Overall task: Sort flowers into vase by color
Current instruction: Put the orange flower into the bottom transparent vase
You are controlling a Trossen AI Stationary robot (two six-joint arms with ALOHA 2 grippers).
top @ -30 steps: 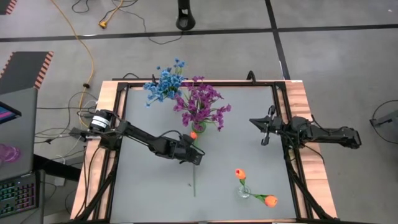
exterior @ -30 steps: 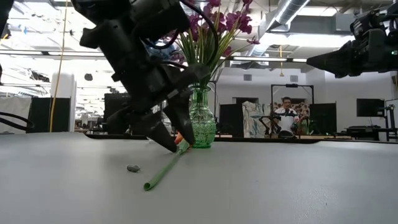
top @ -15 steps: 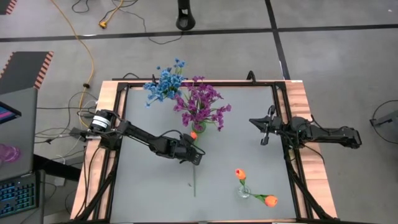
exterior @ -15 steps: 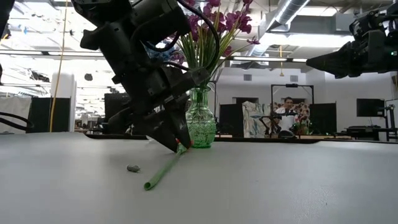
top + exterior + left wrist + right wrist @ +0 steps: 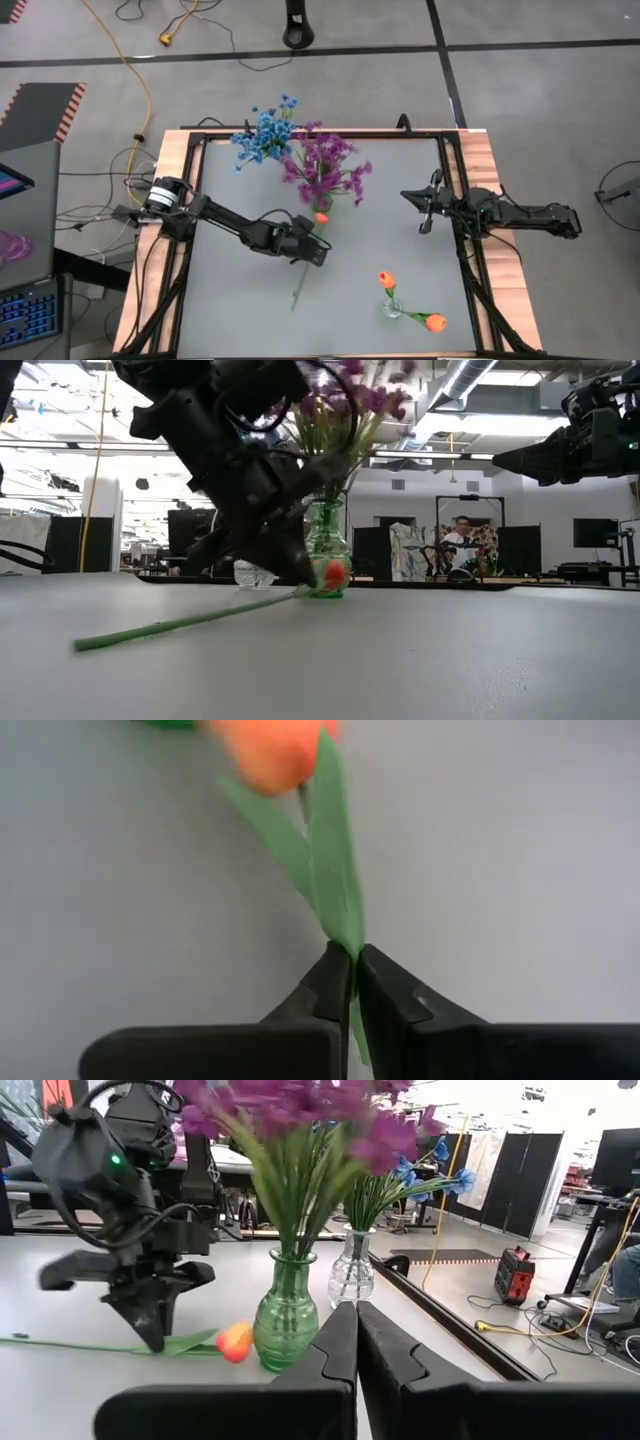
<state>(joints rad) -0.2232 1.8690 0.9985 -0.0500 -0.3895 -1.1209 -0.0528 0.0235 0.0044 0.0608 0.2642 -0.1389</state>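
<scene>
**Left claw clamping the tulip stem just behind its bud**

In the high view the left claw (image 5: 312, 250) is sitting near the middle of the frame, and the left wrist view is showing its two dark fingers pressed together on the leaf and stem of the orange tulip (image 5: 321, 217). The bud is lying just above the claw in the high view, right beside the green vase (image 5: 326, 558) that is holding the purple flowers (image 5: 325, 168). The stem (image 5: 299, 289) is trailing the other way, down and slightly left of the claw toward the lower centre of the frame, so the flower's long axis is running roughly from top to bottom of that view with the claw gripping close to the bud end. In the low view the stem is lying low and nearly flat over the desk (image 5: 400, 200), its free end at the left of the frame.

The tulip's likely destination, judging by colour, is the small clear vase (image 5: 391, 309) at the lower right of the high view, which is already holding two orange tulips (image 5: 386, 279). It is lying down and right of the left claw, and the long tail will be having to swing round before the stem can be going in.

The blue flowers (image 5: 264, 133) are standing in a vase at the upper left. The right claw (image 5: 426, 213) is waiting, clenched and empty, at the right edge of the desk
</scene>
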